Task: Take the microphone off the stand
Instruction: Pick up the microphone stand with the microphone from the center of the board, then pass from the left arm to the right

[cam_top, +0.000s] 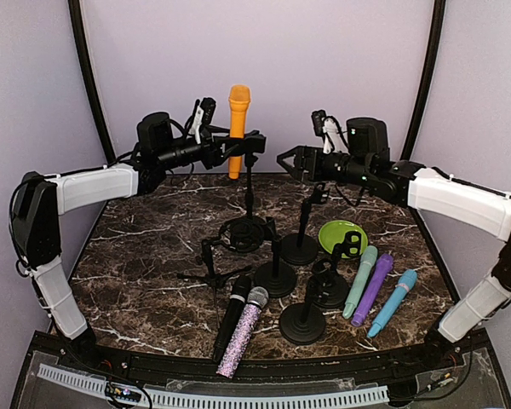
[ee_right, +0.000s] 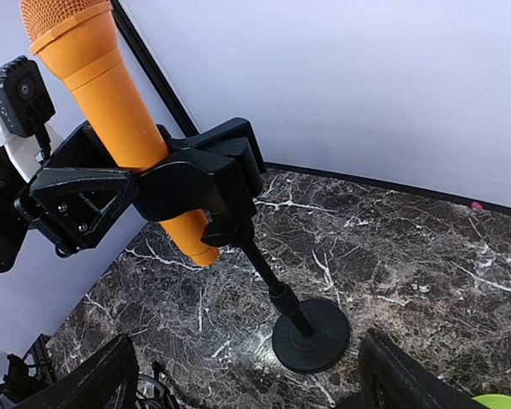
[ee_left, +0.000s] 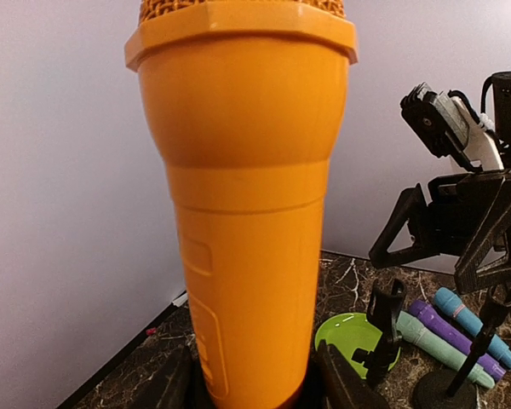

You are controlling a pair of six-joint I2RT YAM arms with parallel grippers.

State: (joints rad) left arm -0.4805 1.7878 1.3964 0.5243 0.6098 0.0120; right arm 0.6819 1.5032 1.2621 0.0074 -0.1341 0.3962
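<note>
Right wrist: left gripper [ee_right: 136, 175] clasps orange microphone [ee_right: 102, 85] in stand [ee_right: 311, 334]; right gripper [ee_right: 251, 383] gapes.

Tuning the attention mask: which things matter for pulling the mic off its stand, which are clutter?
Job: orange microphone, tall stand, left gripper.
Lying about: green bowl, teal microphone, purple microphone, blue microphone, black microphone, glittery microphone, empty stands.

The left arm rises from 7 o'clock, forearm level, pointing toward 3 o'clock. At 12 o'clock the left gripper [cam_top: 236, 146] presses its fingers [ee_left: 166, 385] against both sides of an orange plastic microphone [ee_left: 238, 213]. The right arm reaches in from 5 o'clock, and the right gripper [cam_top: 283, 159] is spread wide and empty, facing 9 o'clock.
</note>
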